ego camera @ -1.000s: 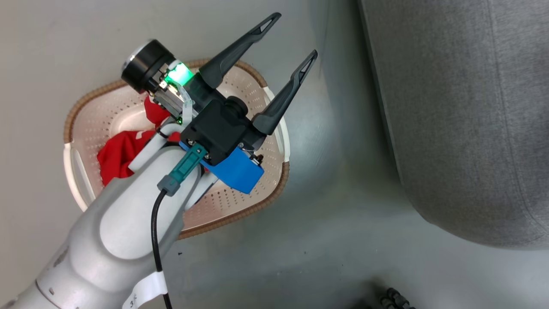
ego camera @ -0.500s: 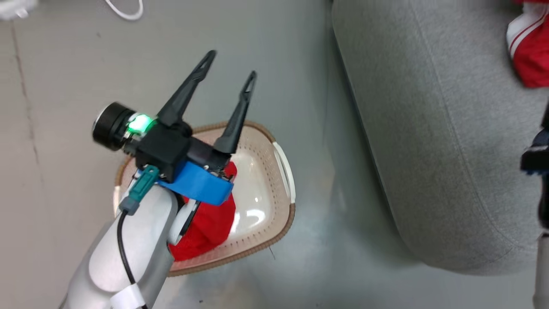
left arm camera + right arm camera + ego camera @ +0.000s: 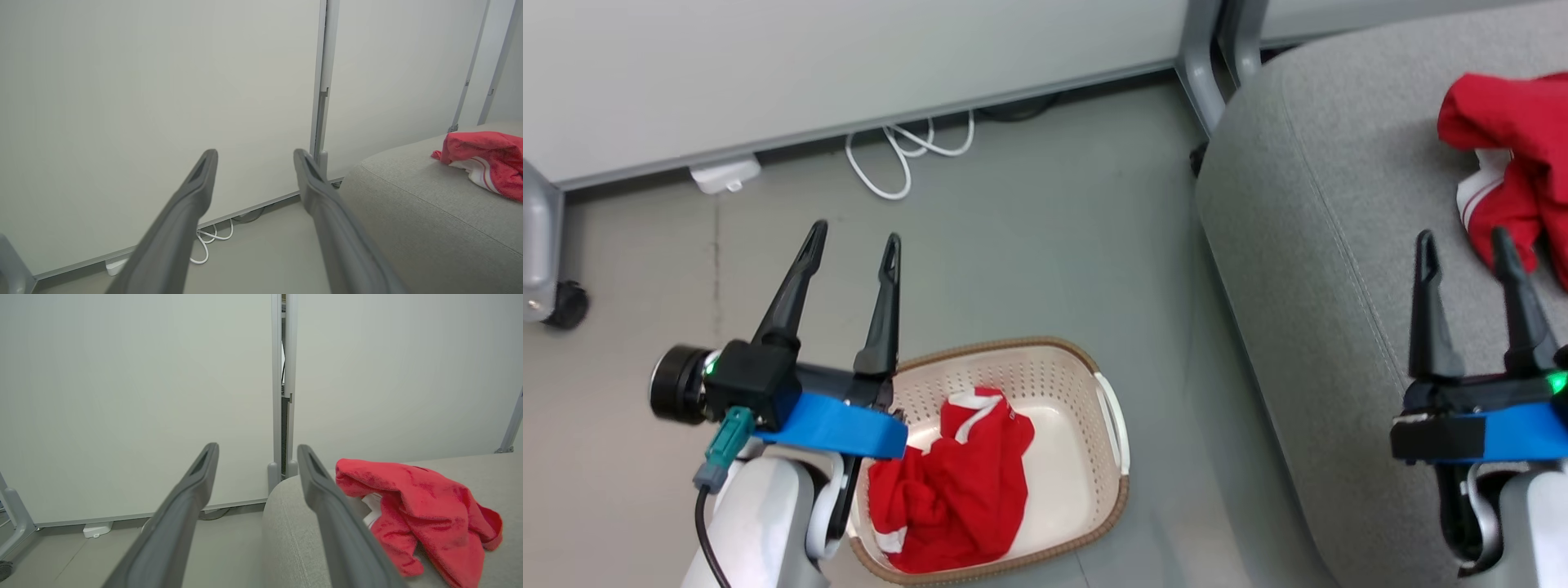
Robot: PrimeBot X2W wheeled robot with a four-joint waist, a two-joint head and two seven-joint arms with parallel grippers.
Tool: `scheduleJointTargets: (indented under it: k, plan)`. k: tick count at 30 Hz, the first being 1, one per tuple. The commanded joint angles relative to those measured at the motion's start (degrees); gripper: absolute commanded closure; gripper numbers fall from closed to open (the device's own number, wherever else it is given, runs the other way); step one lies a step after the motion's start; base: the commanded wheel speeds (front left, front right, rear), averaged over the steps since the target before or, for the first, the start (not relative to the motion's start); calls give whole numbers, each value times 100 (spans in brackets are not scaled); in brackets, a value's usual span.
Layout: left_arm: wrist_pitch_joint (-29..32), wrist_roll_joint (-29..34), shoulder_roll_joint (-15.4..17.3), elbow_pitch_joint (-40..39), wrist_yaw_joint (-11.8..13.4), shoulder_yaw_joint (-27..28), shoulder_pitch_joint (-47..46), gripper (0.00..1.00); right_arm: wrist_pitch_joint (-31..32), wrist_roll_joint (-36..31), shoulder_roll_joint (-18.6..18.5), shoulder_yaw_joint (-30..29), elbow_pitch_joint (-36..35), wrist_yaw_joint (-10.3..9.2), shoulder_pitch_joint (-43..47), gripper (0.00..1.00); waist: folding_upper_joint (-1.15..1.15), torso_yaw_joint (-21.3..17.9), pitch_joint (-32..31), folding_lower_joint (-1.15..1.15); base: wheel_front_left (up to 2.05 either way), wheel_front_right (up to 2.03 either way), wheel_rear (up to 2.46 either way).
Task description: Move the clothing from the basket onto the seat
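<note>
The head camera has tipped up since before, so the wall (image 3: 849,65) and the right gripper (image 3: 1460,235) now show. The left gripper (image 3: 855,232) was over the basket (image 3: 1013,343). Now it sits at the basket's left rim, pointing over bare floor (image 3: 1054,245). Both jaws are wide open and hold nothing. One red cloth (image 3: 964,482) lies in the basket, just right of the left jaws. The second cloth (image 3: 1511,147) lies on the seat (image 3: 1307,245), by the right jaws' tips.
</note>
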Motion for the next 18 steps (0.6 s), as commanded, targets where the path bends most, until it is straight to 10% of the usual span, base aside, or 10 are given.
scheduleJointTargets:
  k: [1,18]
  plan:
    - [-27,65,-38,23,-18,88,151,0,1,34,37,52,-47,1,164,0,0,197,-278,2,0,0,0]
    - [-27,411,-420,24,-168,1083,1278,0,1,41,227,712,45,1,957,0,0,711,-1013,2,0,0,0]
